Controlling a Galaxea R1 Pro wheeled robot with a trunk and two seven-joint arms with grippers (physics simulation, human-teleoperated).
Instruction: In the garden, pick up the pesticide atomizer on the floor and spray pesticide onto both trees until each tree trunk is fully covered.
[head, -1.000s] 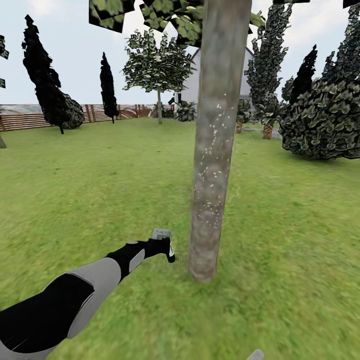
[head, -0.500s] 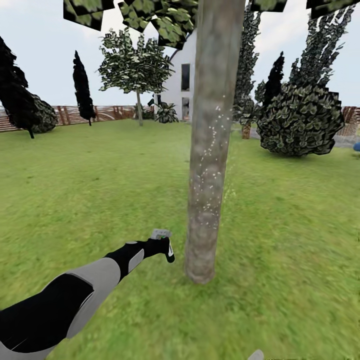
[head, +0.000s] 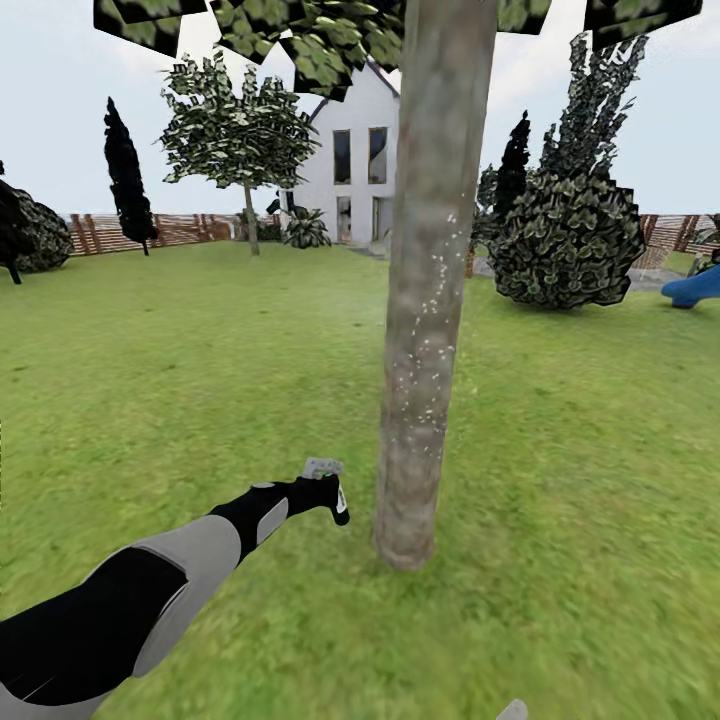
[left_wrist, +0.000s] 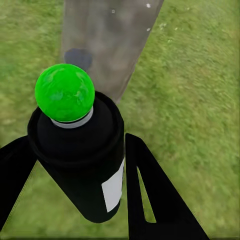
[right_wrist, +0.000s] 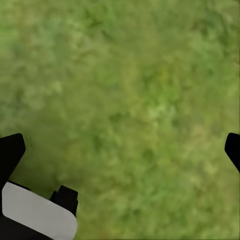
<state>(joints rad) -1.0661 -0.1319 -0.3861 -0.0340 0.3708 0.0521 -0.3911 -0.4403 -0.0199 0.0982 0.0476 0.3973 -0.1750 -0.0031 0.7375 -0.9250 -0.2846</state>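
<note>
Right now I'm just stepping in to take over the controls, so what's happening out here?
The robot stands on the lawn by a tree trunk. Its left gripper is shut on the atomizer, held low beside the trunk's base and pointed at it. White pesticide specks dot the middle of the trunk; the upper and lower parts look bare. The right gripper hangs open over grass. The second tree stands further back, near the fence.

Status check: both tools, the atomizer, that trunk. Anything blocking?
Left tool shut on atomizer, aimed at tree trunk. Right tool open over grass. White pesticide specks scattered mid-trunk, coverage partial. Nothing between nozzle and trunk.
</note>
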